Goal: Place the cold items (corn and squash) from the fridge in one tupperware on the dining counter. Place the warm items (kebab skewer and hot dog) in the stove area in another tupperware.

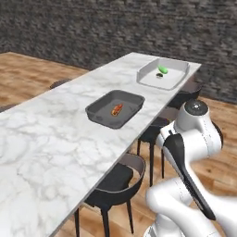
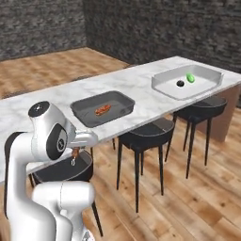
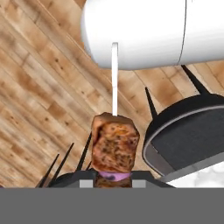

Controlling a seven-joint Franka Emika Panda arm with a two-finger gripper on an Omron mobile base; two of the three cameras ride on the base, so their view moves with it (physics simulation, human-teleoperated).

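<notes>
My gripper (image 2: 75, 149) hangs low beside the robot's body, in front of the dining counter (image 2: 141, 82), and is shut on the kebab skewer (image 2: 74, 155). In the hand view the kebab skewer (image 3: 114, 146) stands up between the fingertips, a browned chunk with its pale stick pointing away. A dark grey tupperware (image 1: 115, 109) on the dining counter (image 1: 55, 134) holds the hot dog (image 1: 116, 109), which also appears as the hot dog (image 2: 102, 110) in the dark tupperware (image 2: 102, 109). Farther along, a white tupperware (image 1: 163, 73) holds a green piece (image 1: 163, 70) and a small dark piece (image 1: 159, 75).
Black stools (image 2: 146, 134) stand along the near side of the counter, one stool (image 3: 192, 131) close under the hand. The floor is wood planks. A dark stone wall (image 1: 139, 28) runs behind the counter.
</notes>
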